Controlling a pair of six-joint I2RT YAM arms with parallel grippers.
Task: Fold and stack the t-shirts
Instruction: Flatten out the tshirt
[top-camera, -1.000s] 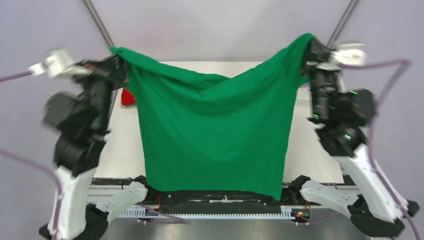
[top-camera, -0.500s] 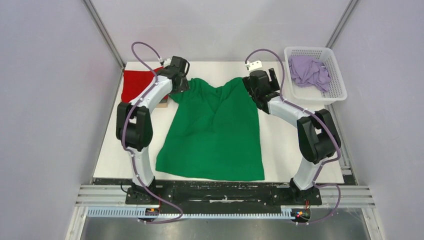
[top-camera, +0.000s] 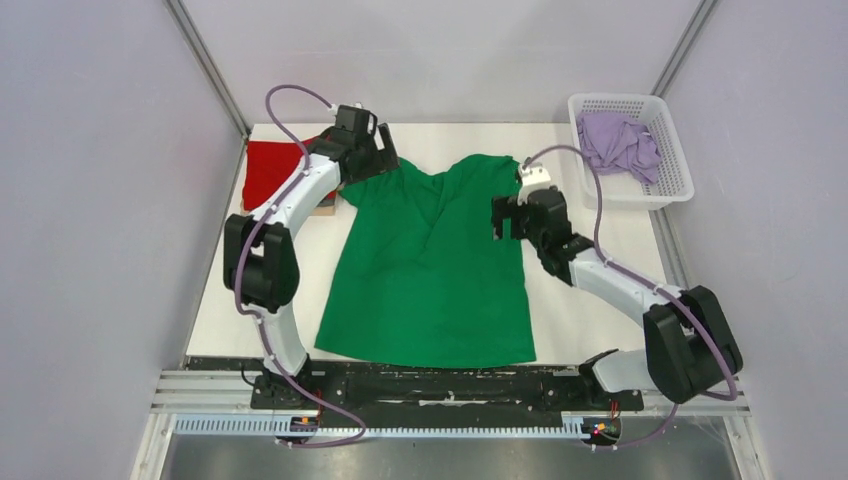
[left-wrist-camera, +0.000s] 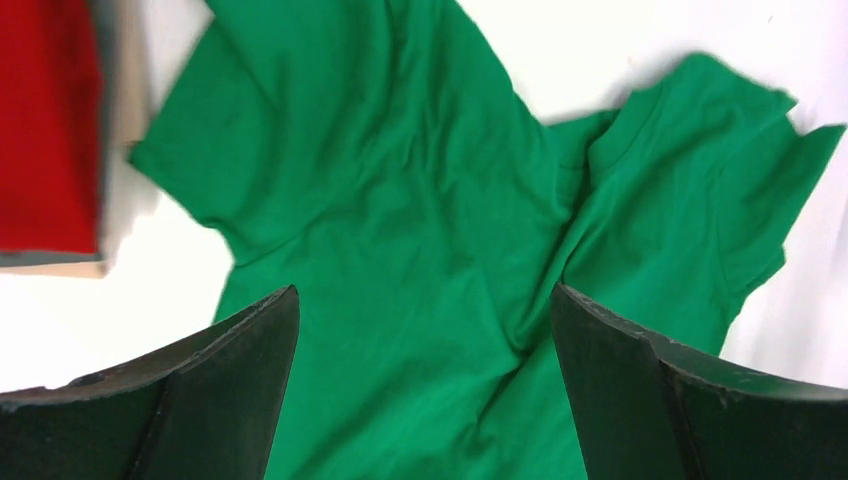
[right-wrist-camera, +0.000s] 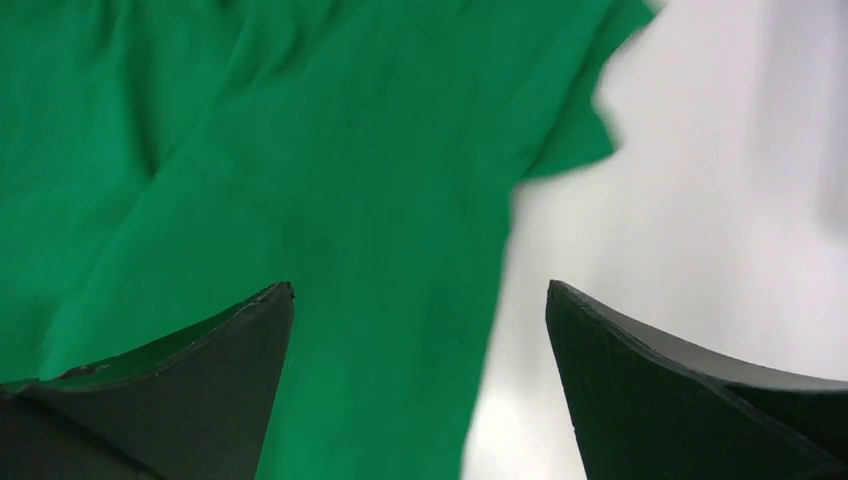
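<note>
A second ago the bright green short-sleeved t-shirt (top-camera: 430, 270) hung stretched in the air between the two claws; it has since come down flat on the white desk (top-camera: 600, 300) and both claws have let go. Since half a second ago the right arm has pulled back from the shirt's far shoulder toward the near edge. The shirt lies spread lengthwise, collar toward the far edge and hem along the near edge by the arm bases, with a deep crease running down from the neckline and the shoulders bunched rather than smoothed. The left claw (top-camera: 388, 158) hovers above the shirt's far left shoulder with its fingers wide apart, holding nothing; its wrist camera looks down on the collar and both sleeves between them. The right claw (top-camera: 503, 218), also spread wide and empty, is over the shirt's right edge at about chest height, green cloth under one finger and bare desk under the other. A folded red t-shirt (top-camera: 270, 172) lies at the far left corner, just beside the green sleeve, and a crumpled pale lilac t-shirt (top-camera: 618, 142) sits in the white plastic lattice basket (top-camera: 680, 190) at the far right
</note>
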